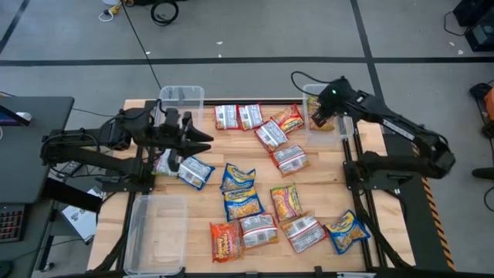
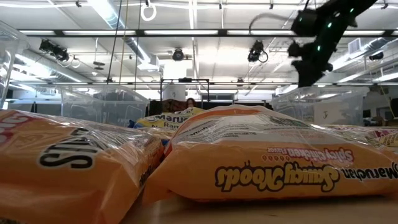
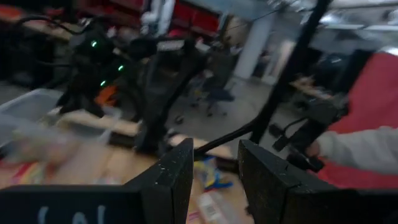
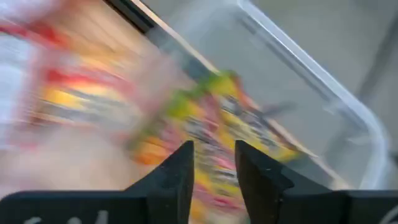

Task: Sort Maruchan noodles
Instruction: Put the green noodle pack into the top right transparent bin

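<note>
At the far left of the bench [image 1: 320, 197], a clear bin [image 1: 157, 232] sits at the near corner. Above it in the high view the left arm reaches in from the side, its jaws [image 1: 202, 137] hanging over the bench near a second bin [image 1: 182, 99] at the far edge. In the left wrist view the two fingers [image 3: 169, 182] stand apart with nothing between them, so these jaws are released. Just beside and under that arm lie a silver-and-blue packet [image 1: 195, 171] and a greenish one [image 1: 164, 163], partly hidden by the arm.

Toward the middle, the Maruchan noodles [image 1: 262, 174] are spread flat over the wood. Two silver-and-red packets [image 1: 238, 116] lie side by side at the far edge, with more trailing diagonally toward the right. Two blue packets [image 1: 240, 191] sit mid-bench, one touching the other. Along the near edge lie an orange packet [image 1: 226, 240], silver ones and another blue one [image 1: 347, 231]. The low view sees the orange packets close up, one reading "Saucy Noods" upside down.

On the right, the right arm bends from its base over a third bin [image 1: 325, 123] at the far right corner. Its jaws [image 1: 323, 114] hang above that bin, and a yellow-orange packet [image 1: 320, 116] shows there. In the right wrist view the fingers [image 4: 179, 171] are parted, and a blurred green-yellow packet [image 4: 217, 118] lies beyond them inside the bin; it cannot be told whether the tips touch it.
</note>
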Tool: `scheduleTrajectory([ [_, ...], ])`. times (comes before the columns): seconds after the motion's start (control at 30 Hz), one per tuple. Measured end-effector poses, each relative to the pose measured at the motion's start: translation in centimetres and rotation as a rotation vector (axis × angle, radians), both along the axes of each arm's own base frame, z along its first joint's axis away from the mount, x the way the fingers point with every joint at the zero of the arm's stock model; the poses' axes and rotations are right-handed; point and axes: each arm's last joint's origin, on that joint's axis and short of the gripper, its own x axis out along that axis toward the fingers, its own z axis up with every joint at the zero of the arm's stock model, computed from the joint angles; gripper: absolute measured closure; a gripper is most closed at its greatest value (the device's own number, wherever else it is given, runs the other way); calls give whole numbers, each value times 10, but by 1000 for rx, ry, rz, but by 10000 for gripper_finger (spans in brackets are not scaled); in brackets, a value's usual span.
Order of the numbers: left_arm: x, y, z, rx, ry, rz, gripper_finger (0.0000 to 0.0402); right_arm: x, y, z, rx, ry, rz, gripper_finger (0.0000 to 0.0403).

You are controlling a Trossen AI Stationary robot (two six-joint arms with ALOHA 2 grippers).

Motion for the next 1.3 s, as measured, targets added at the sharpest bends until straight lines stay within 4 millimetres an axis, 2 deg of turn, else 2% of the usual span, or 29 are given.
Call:
scheduleTrajectory([
  [0.17,-1,0,8,3,-80,-10,269,15,41,26,49,-325,199,264],
  [0.4,-1,0,8,2,-84,-12,269,47,110,33,87,-410,447,276],
  [0.57,-1,0,8,10,-85,-12,269,68,163,26,162,-428,558,277],
  [0.73,-1,0,8,18,-86,-12,269,70,204,-1,413,-311,417,277],
  [0.87,-1,-1,8,4,-84,-35,269,70,228,-18,649,-241,244,275],
  [0.97,-1,-2,8,7,-84,-76,269,76,241,-24,738,-252,189,264],
  [1.17,-1,-3,7,17,-78,-117,269,82,253,-42,744,-173,131,207],
  [1.3,0,-3,2,7,-22,-101,269,81,258,-44,749,-149,166,165],
])
